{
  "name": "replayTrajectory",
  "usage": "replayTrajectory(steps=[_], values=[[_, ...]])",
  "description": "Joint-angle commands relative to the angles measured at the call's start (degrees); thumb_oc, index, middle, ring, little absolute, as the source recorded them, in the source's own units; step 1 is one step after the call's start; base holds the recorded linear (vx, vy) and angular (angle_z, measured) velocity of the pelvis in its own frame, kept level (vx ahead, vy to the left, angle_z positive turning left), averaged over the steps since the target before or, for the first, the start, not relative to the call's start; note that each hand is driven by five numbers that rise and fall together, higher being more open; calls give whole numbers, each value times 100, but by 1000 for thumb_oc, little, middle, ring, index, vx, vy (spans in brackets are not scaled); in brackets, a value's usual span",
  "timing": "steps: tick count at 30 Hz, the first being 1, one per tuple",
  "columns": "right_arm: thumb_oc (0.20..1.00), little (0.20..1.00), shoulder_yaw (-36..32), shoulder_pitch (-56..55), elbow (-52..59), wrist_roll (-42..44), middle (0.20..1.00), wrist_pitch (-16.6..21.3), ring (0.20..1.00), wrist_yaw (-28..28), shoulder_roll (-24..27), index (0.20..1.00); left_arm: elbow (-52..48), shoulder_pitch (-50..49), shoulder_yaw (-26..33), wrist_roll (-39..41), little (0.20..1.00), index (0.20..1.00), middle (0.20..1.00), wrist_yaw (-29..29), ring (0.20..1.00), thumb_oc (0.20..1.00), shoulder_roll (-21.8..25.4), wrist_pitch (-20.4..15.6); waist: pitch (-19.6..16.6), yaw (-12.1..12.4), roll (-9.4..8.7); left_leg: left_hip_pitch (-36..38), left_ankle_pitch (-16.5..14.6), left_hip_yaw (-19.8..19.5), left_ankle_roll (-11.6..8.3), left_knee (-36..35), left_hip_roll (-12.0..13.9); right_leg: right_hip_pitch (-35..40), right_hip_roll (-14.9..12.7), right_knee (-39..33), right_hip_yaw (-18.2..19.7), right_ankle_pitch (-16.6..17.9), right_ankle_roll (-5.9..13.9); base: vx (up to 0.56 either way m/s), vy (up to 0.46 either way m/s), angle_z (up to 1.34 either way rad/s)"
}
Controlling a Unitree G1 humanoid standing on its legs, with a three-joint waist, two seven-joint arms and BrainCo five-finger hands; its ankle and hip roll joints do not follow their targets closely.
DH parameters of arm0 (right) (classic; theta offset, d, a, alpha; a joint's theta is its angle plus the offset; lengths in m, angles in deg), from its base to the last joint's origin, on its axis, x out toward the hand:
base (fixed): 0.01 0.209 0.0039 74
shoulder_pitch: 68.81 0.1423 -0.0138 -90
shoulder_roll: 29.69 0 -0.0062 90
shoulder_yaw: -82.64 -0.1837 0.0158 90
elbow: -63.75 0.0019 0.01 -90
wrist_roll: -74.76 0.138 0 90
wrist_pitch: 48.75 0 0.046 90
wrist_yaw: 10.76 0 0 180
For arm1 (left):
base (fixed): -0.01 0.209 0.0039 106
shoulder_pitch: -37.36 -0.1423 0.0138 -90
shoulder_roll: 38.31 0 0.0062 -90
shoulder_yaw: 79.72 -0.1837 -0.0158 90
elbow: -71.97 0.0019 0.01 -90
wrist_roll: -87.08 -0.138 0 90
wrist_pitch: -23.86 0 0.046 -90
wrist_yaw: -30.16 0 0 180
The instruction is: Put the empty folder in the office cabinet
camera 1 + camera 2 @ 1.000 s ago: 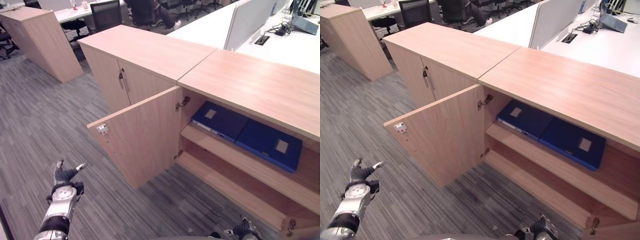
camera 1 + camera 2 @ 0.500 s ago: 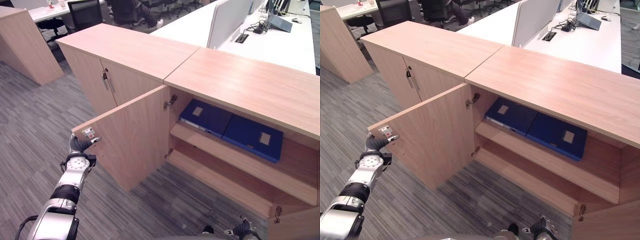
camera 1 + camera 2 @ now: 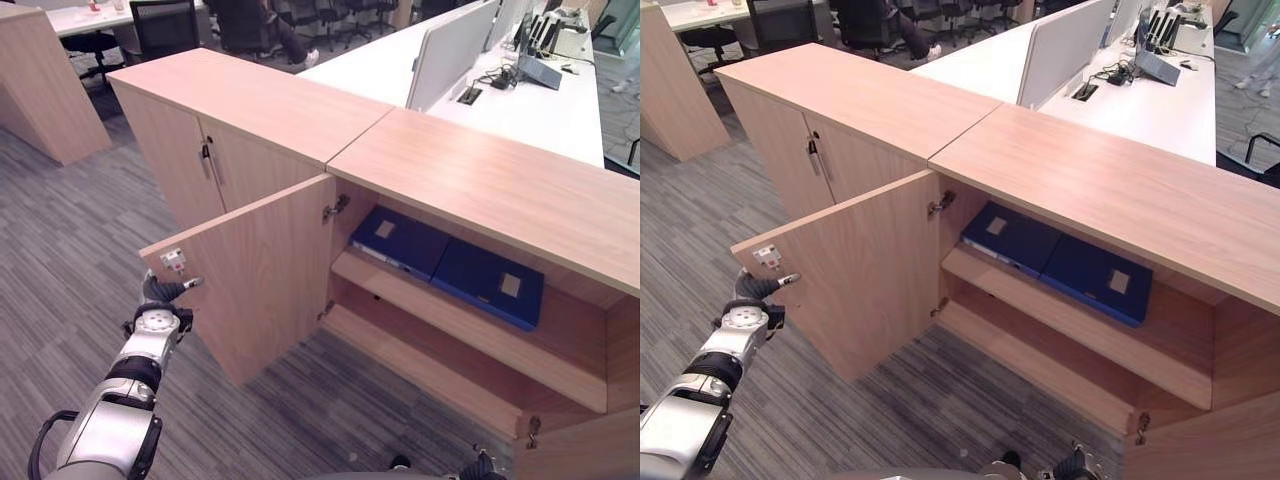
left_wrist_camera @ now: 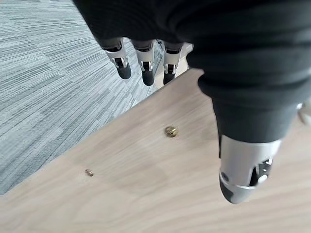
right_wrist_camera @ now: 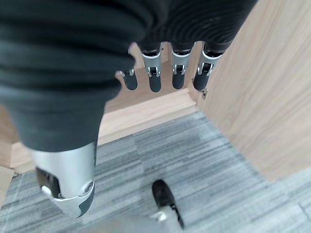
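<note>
**Left hand at the open cabinet door**

The left hand [image 3: 160, 300], fingers relaxed and holding nothing, rests against the free edge of the cabinet door [image 3: 262, 265]. 2 blue folders [image 3: 448, 266] lie flat on the upper shelf [image 3: 450, 325] of the office cabinet [image 3: 480, 190]. The right hand [image 5: 165, 73] hangs loose in front of the cabinet. Placing looks finished; closing the door likely comes next.

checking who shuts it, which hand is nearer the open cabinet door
Left. The left hand is at the open cabinet door's free edge; the right hand hangs low, off toward the cabinet's other end.
</note>
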Motion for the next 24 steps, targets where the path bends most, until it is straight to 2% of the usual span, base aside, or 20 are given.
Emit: replayTrajectory(steps=[1,4,5,9,12,15,17,24], values=[[1000,1000,223,396,-232,87,1000,38,1000,34,95,1000,-1186,493,-856,-796,1000,1000,1000,986,1000,1000,-1130,-599,-24,-393,239,-397,-258,-444,417,-74,-153,118,65,163,-49,-329,409,-4,7,9],[1000,1000,195,436,-287,77,1000,33,1000,10,32,1000,-1681,209,-1119,-828,1000,1000,1000,1250,1000,1000,-1316,-638,-12,-345,228,-411,-268,-488,430,-75,-173,131,53,158,-67,-322,410,-8,10,12],[1000,1000,176,508,-393,89,1000,27,1000,-10,-43,1000,-1921,-20,-1345,-778,1000,1000,1000,1476,1000,1000,-1563,-633,0,-306,216,-414,-272,-524,440,-76,-187,151,37,161,-92,-315,410,-8,15,12],[1000,1000,153,659,-573,151,1000,42,1000,-34,-99,1000,-2276,-264,-1633,-604,1000,1000,1000,1753,1000,1000,-1759,-637,26,-272,213,-426,-283,-570,459,-77,-205,152,25,173,-111,-305,413,-4,9,19],[1000,1000,193,830,-693,201,1000,51,1000,-46,-138,1000,-2758,-378,-2025,44,1000,1000,1000,2170,1000,1000,-1854,-572,62,-255,238,-460,-283,-622,479,-76,-222,145,19,183,-130,-285,422,-2,8,9],[1000,1000,314,881,-715,144,1000,114,1000,-106,-107,1000,-4250,-222,-2768,1235,1000,1000,1000,3096,1000,1000,-1492,-485,84,-287,305,-480,-288,-643,494,-87,-268,127,-12,187,-101,-218,467,-2,51,-3],[1000,1000,380,911,-798,69,1000,189,1000,-174,-106,1000,-4727,-134,-3082,1906,1000,1000,1000,3347,1000,1000,-1369,-416,74,-311,309,-482,-300,-661,512,-93,-304,134,-37,195,-89,-189,484,-5,47,-8],[1000,1000,468,1063,-1026,66,1000,211,1000,-194,-180,1000,-5079,112,-3385,2149,1000,1000,1000,3380,1000,1000,-1386,-415,83,-390,334,-447,-332,-710,565,-102,-396,125,-122,253,-62,-117,509,-4,46,-19]])
